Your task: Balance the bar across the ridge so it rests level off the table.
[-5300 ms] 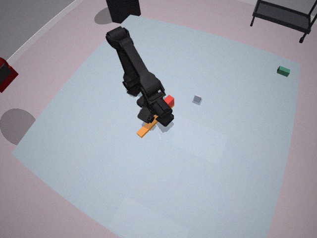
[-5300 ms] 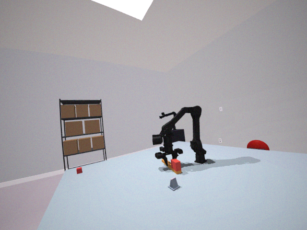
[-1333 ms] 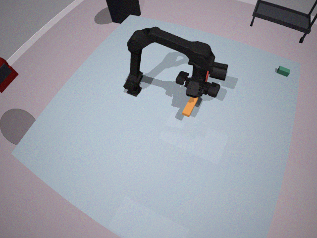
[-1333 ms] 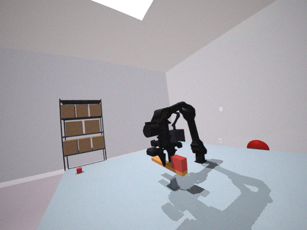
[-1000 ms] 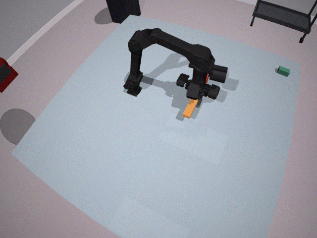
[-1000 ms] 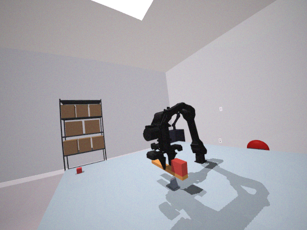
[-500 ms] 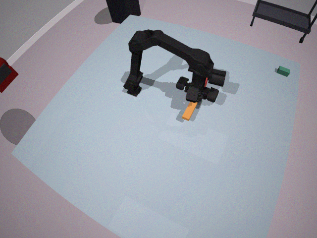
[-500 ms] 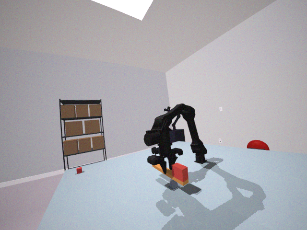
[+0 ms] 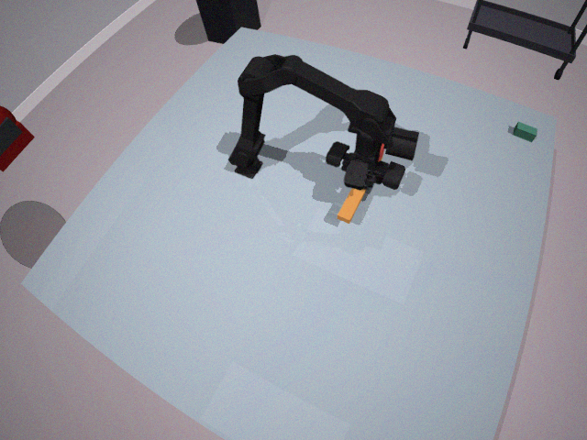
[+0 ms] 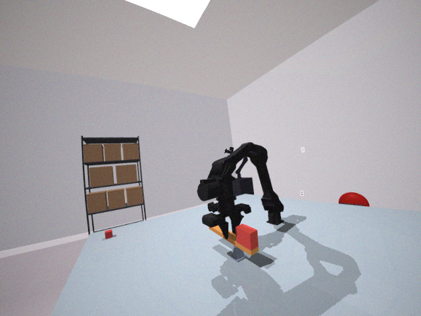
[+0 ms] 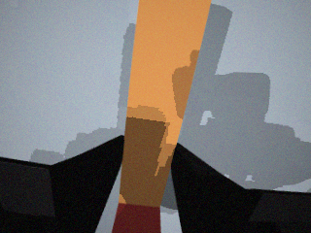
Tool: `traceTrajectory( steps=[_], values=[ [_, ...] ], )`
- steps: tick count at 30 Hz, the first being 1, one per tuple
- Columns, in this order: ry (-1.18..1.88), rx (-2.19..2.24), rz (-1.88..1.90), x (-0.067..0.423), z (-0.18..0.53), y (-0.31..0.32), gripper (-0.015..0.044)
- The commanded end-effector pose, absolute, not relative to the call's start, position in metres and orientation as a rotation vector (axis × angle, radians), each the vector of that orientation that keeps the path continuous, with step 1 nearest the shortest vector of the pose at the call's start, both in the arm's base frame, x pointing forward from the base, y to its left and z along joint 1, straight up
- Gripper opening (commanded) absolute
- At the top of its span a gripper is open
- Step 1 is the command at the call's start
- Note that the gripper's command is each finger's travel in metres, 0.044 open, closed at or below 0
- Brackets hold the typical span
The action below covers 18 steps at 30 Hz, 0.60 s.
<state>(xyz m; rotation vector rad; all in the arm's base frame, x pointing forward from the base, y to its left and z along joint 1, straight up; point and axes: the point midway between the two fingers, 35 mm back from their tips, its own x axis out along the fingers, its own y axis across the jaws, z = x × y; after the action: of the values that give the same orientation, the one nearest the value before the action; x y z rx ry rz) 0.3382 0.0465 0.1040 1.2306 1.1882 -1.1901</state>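
Observation:
My gripper (image 9: 359, 185) (image 10: 228, 228) (image 11: 149, 145) is shut on a long orange bar (image 9: 349, 207) (image 10: 217, 232) (image 11: 165, 63) and holds it just above the pale blue table (image 9: 189, 293) (image 10: 146, 272). A red block sits on one end of the bar. In the exterior view a small grey ridge (image 10: 239, 255) stands under the bar, below the red block's end. I cannot tell if the bar touches it. The ridge is hidden in the top view and in the wrist view.
A small green block (image 9: 526, 131) lies near the table's far right corner. A small red cube (image 10: 108, 234) sits at a table corner. Off the table stand a shelf rack with boxes (image 10: 112, 180), a dark cart (image 9: 526, 28) and a dark pillar (image 9: 227, 16).

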Motion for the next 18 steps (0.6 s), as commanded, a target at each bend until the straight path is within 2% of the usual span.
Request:
traceTrajectory(
  steps=[1,18],
  values=[
    [1.185,1.233,-1.189,0.3388,0.1035,0.0466,0.0000],
    [1.185,1.233,-1.189,0.3388,0.1021,0.0467,0.0000]
  ],
)
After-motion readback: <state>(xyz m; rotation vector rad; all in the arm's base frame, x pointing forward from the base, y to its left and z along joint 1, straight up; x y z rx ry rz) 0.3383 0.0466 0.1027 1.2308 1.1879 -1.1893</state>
